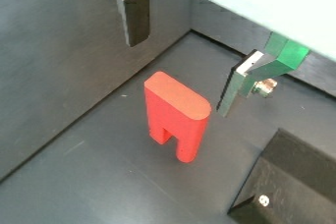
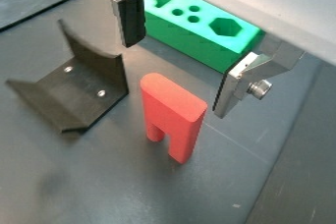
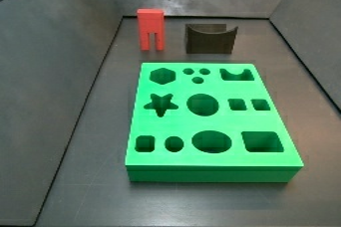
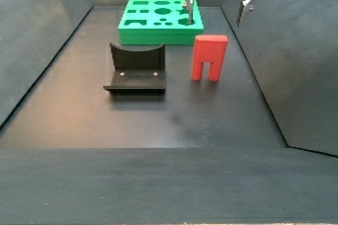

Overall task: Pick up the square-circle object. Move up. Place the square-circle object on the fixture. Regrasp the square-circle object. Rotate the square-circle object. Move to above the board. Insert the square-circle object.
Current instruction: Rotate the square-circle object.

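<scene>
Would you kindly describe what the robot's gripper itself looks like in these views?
The gripper, above the red block, has two fingers: flat silver metal plates carrying dark rectangular pads on their inner faces. One plate has a bent silver bracket with a small screw at its side. In a side view a white housing sits above them. No cables show.

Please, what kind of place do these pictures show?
Probably a robot test cell for insertion tasks: a dark walled floor holding a green board with shaped holes, a dark fixture, and a red square-circle object standing upright. The open gripper hangs just above the object.
</scene>
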